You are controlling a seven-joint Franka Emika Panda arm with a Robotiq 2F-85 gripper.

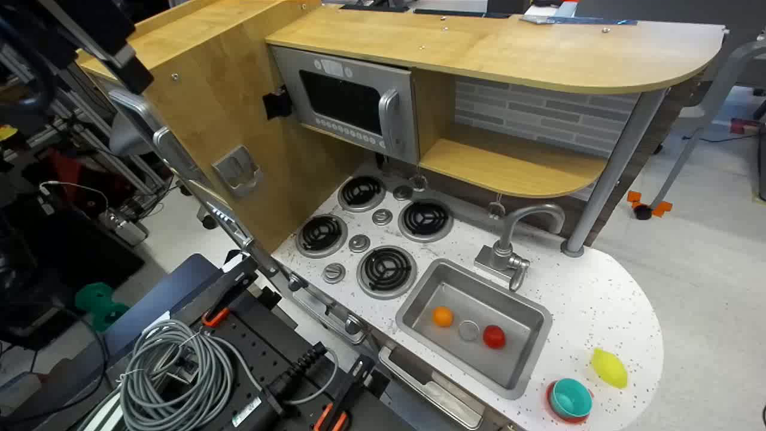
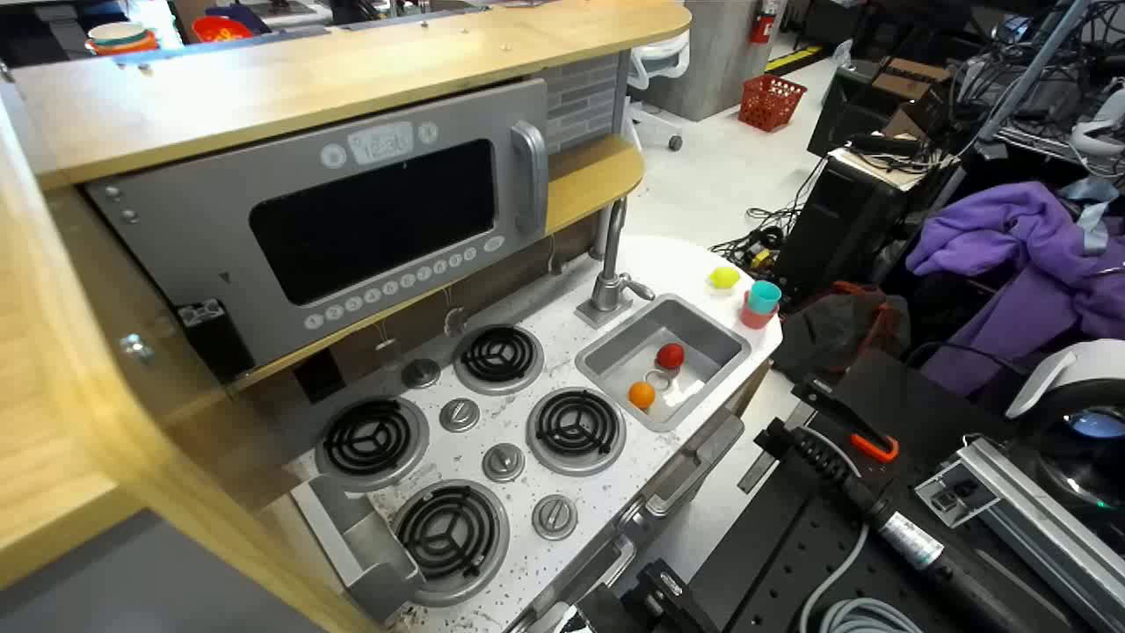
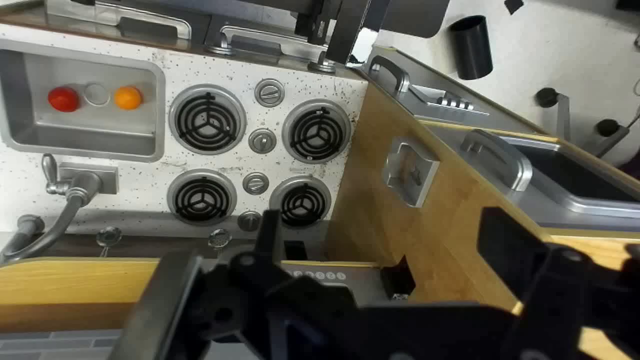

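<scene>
As the wrist view is read from left to right, a red ball and an orange ball are seen lying in the grey sink, with a round drain between them. Beside it, a curved faucet is mounted on the speckled worktop. Next, four coil burners are seen, with grey knobs set between them. Farther right, the gripper is shown with its jaws spread wide; between them, the toy microwave and the wooden side panel are framed, though contact cannot be told. To that panel a grey pocket is fixed, and past it a door handle is seen.
</scene>
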